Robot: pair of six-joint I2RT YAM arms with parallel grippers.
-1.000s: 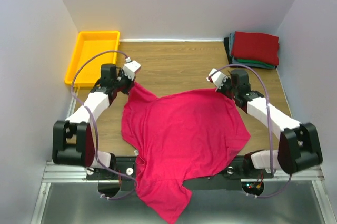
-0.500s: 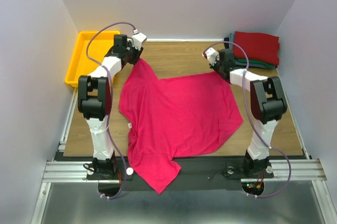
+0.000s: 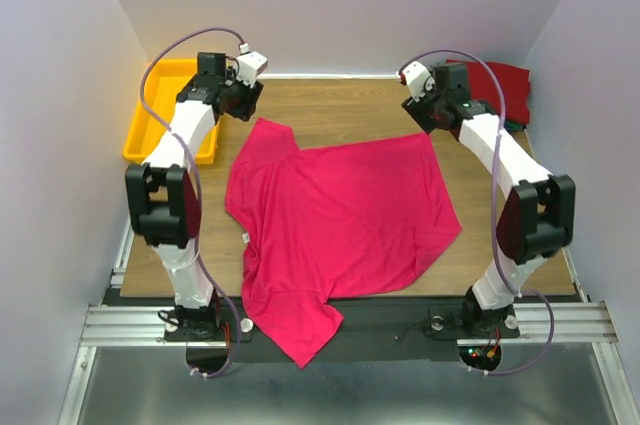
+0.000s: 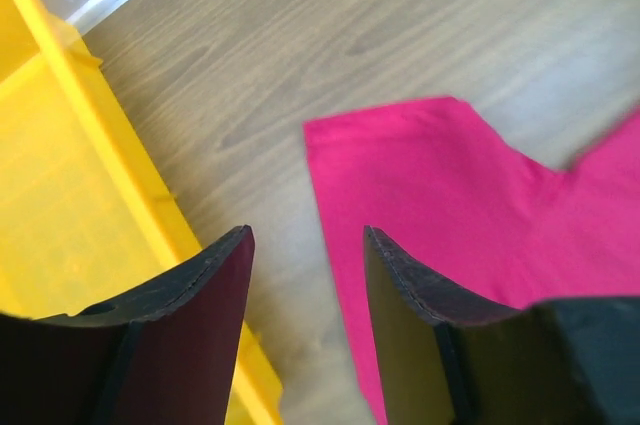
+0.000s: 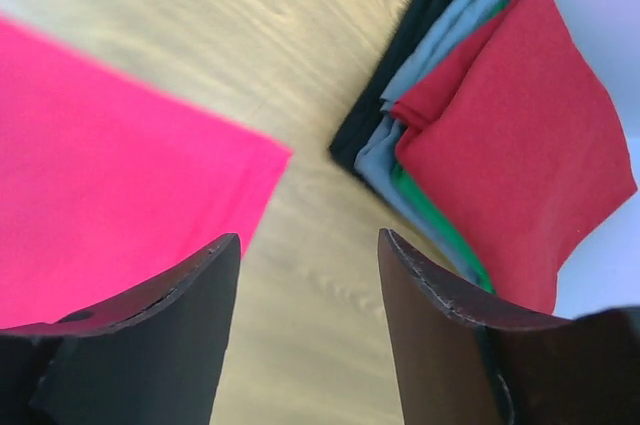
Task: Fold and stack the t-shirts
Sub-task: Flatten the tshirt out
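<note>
The pink shirt (image 3: 340, 215) lies spread out flat across the middle of the table (image 3: 340, 110). Its near left part hangs off the near edge between the two arm bases. One sleeve points toward the far left and the far right corner is pretty square.

The left gripper (image 4: 305, 235) hovers over the far left of the table, just past that sleeve tip. Its jaws are apart with nothing in them, and in the wrist view there's bare wood and a bit of pink edge through the gap. The yellow tray (image 3: 165, 85) sits right beside it on the left.

The right gripper (image 5: 310, 237) is over the far right, just beyond the shirt's far right corner. Its jaws are also apart and empty, with only wood showing between them.

The folded stack (image 5: 510, 125) is in the far right corner, just a small gap from the pink shirt. It has dark red on top, then green, grey-blue and black peeking out underneath.
</note>
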